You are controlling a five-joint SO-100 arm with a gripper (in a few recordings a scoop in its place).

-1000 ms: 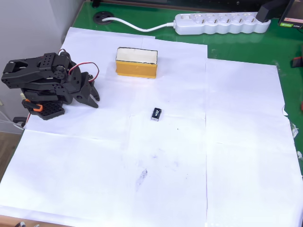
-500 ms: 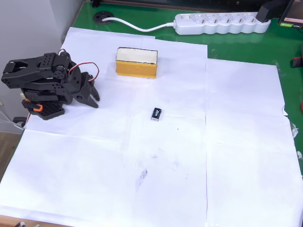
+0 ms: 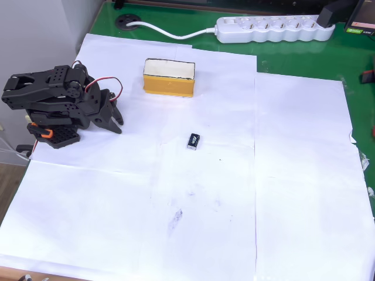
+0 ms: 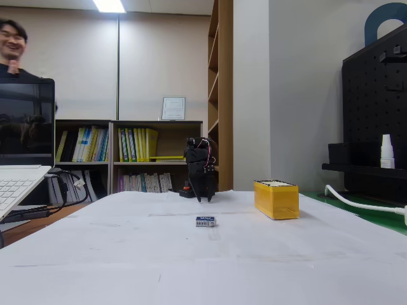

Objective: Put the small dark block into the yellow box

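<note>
White paper covers your tabletop point(image 3: 293, 175); the block point(image 3: 193, 141) lies apart from the box point(image 3: 169, 77). Your fingers point(image 3: 115, 120) sit nearly closed, gripping nothing.

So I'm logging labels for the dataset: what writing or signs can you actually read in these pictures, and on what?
Small dark block: white lettering on top, too small to read with certainty.
Framed sheet on the bookshelf, fixed view: print too blurred to read.
Book spines: too small to read.
Yellow box, power strip, claw: no writing visible.
</note>
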